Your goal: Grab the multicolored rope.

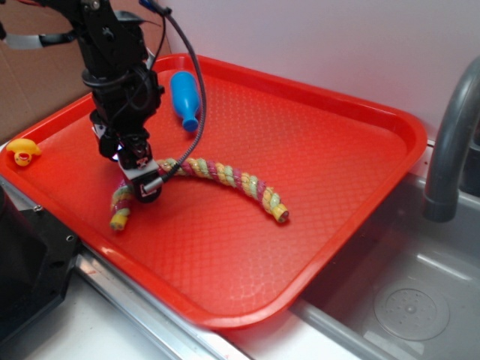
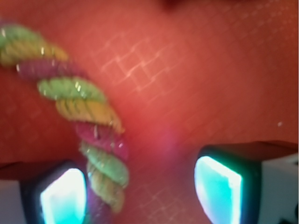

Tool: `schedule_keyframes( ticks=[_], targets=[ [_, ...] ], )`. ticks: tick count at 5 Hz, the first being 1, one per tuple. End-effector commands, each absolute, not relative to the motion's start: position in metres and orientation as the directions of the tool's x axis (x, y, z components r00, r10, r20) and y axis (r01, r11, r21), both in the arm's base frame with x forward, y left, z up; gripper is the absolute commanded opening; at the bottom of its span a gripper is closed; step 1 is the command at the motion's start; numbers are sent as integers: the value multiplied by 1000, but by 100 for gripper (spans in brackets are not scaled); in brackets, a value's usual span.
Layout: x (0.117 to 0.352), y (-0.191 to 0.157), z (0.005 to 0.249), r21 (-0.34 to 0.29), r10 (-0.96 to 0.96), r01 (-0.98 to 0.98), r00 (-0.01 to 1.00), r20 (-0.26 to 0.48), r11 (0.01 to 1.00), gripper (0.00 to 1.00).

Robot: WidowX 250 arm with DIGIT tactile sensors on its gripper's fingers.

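The multicolored rope (image 1: 225,175), twisted from pink, yellow and pale green strands, lies curved across the red tray (image 1: 337,142). My gripper (image 1: 139,176) hangs low over the rope's left bend. In the wrist view the rope (image 2: 88,109) runs from the upper left down between my fingers, lying right beside the left fingertip (image 2: 63,196). A wide stretch of bare tray separates the rope from the right fingertip (image 2: 217,189). The gripper (image 2: 140,193) is open, with the rope inside its gap but not pinched.
A small blue plastic bottle (image 1: 185,99) lies at the tray's back left. A tiny yellow duck (image 1: 23,152) sits on the tray's left rim. A grey faucet (image 1: 450,142) and a sink (image 1: 405,300) are to the right.
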State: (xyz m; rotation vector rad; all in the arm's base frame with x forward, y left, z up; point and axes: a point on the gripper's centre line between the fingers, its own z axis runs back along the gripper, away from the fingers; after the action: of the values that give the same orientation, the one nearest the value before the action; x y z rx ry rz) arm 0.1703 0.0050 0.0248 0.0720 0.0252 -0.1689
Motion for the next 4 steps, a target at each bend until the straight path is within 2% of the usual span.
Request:
schedule_keyframes(
  ticks=[1, 3, 4],
  targets=[
    [166, 11, 23, 67, -158, 159, 987, -19, 985, 0],
    [164, 14, 20, 41, -139, 140, 990, -28, 989, 0],
    [164, 13, 24, 64, -147, 149, 989, -34, 987, 0]
  ],
)
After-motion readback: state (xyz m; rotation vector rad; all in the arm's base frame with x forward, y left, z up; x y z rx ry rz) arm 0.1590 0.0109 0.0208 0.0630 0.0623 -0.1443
